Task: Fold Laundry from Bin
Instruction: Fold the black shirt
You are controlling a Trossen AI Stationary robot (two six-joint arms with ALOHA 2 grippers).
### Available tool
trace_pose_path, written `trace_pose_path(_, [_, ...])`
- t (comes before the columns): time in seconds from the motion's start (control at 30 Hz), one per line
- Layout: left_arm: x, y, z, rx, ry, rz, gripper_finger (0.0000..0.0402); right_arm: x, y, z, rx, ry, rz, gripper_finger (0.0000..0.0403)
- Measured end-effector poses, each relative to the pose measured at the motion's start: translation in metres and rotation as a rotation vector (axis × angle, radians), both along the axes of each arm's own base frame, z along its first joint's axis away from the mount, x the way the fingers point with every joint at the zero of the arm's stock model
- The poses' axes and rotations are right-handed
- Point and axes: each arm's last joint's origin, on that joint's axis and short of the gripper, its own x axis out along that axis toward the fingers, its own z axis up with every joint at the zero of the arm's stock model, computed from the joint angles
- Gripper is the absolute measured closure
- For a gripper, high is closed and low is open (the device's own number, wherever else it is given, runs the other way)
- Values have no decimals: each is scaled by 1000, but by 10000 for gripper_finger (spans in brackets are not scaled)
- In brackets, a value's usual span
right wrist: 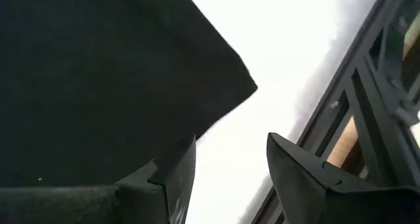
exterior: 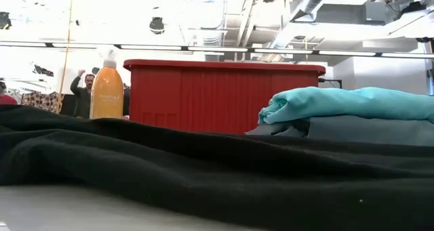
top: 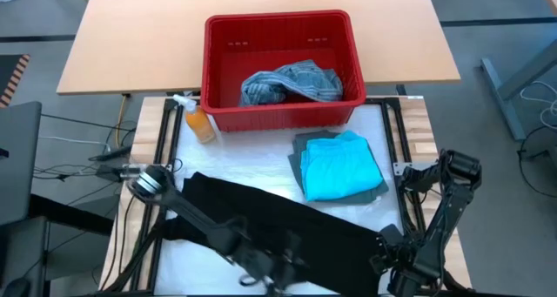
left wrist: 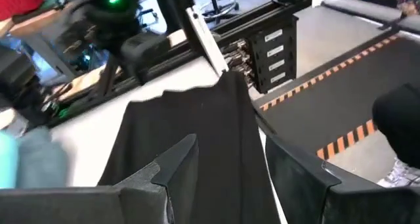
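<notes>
Black soft garment (top: 287,223) is lying spread across the white table (top: 261,158). Left gripper (left wrist: 226,178) is moving well above its fabric, fingers apart; right gripper (right wrist: 230,171) is hanging parted just beside its corner.

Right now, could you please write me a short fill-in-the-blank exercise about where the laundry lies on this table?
1. The mottled blue-grey garment lies inside the ____ bin.
2. The turquoise garment rests on the ____ garment.
3. The black garment is spread across the ____.
4. Beside the bin stands an ____ spray bottle.

Missing words: red; grey-green; table; orange
</notes>
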Motion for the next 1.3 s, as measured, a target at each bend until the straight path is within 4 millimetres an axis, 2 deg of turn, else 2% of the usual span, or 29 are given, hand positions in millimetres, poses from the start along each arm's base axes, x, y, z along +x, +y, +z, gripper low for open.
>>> trace_pose_path(0.07, [18, -11, 0, 34, 35, -1, 233, -1, 0, 2, 4, 2, 23, 191])
trace_pose_path(0.23, [48, -35, -19, 130, 181, 14, 233, -4, 3, 2, 29, -1, 75, 191])
trace_pose_path(0.37, [71, -53, -29, 84, 153, -15, 233, -9, 3, 2, 10, 17, 132, 191])
trace_pose_path(0.53, [95, -65, -59, 94, 141, -39, 233, -13, 4, 2, 0, 7, 116, 191])
trace_pose_path(0.67, [105, -59, -63, 78, 76, -22, 233, -16, 6, 2, -5, -17, 113, 191])
trace_pose_path(0.83, [109, -45, -73, 82, 165, 12, 233, -17, 7, 2, -3, -18, 118, 191])
trace_pose_path(1.13, [109, -37, -81, 13, 302, -99, 233, -17, 7, 2, -2, -17, 122, 191])
trace_pose_path(1.3, [110, -23, -89, 0, 408, -41, 233, -17, 6, 2, -10, -38, 117, 191])
